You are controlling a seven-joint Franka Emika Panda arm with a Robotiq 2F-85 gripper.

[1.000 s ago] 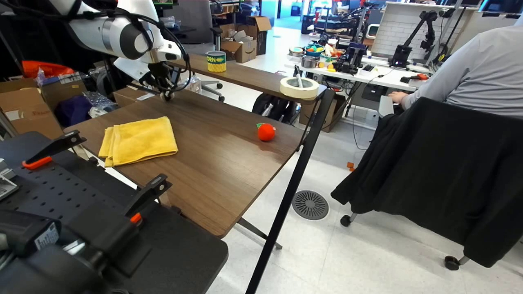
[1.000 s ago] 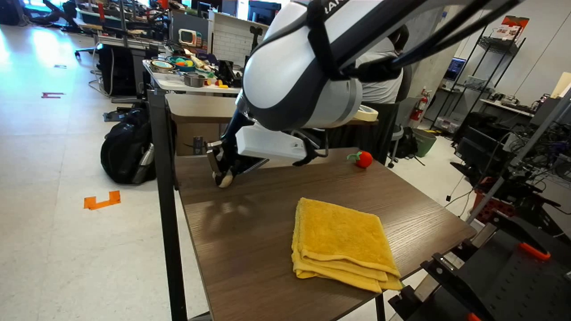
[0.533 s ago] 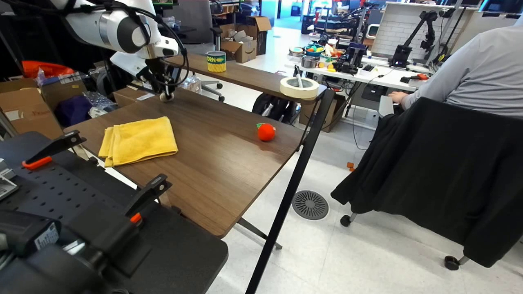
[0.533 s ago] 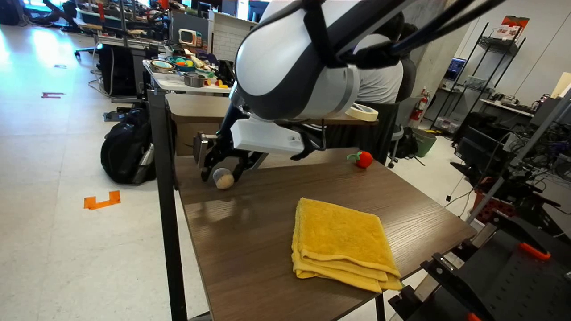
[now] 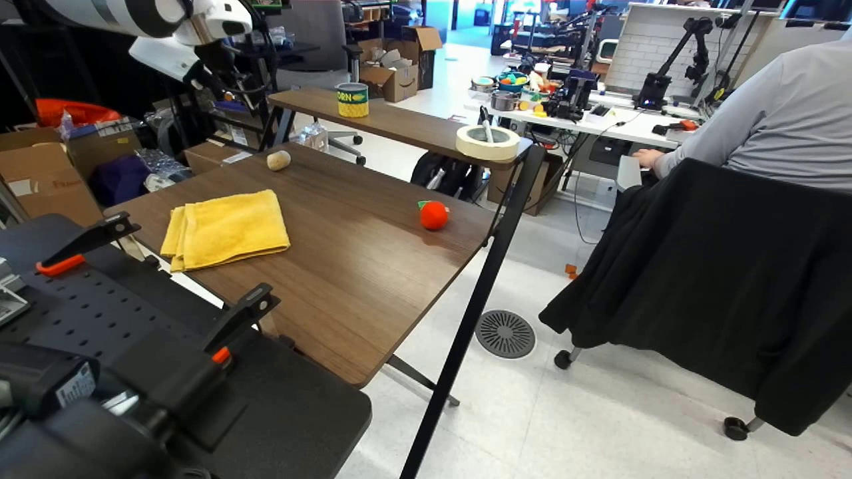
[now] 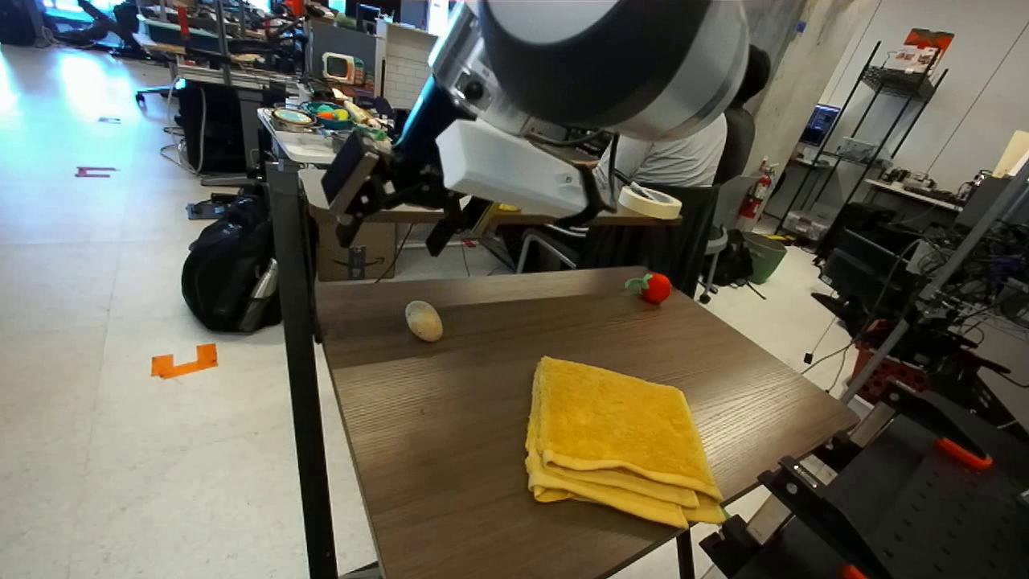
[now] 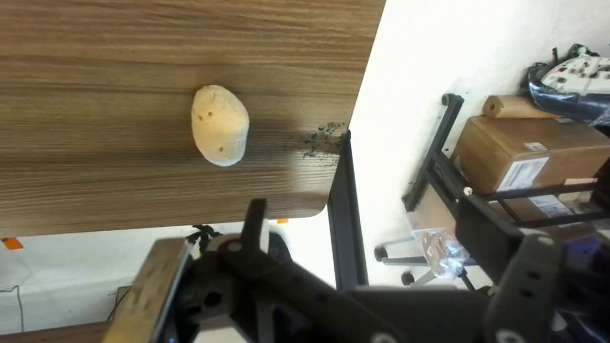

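Note:
A pale, potato-like object (image 7: 220, 125) with small dark spots lies on the brown table (image 5: 346, 293) close to its back edge. In an exterior view my gripper (image 6: 392, 235) hangs above and behind that pale object (image 6: 424, 321), apart from it. Its fingers are spread wide in the wrist view, with only floor and background between them. A folded yellow towel (image 6: 619, 434) lies nearer the cart side of the table. The red tomato-like toy (image 5: 434, 215) with a green leaf sits by another edge. Both exterior views show the towel and the toy.
A raised shelf (image 5: 406, 126) along the table bears a corn can (image 5: 352, 100) and a tape roll (image 5: 487, 143) with a marker in it. A black slanted post (image 5: 472, 313) flanks the table. A black cart (image 5: 286, 412) with clamps adjoins it. A person sits beyond.
The gripper, earlier closed about the pale object at the tabletop, has opened and lifted up and away. The pale object stays on the table, slightly turned. Towel and red toy have not moved.

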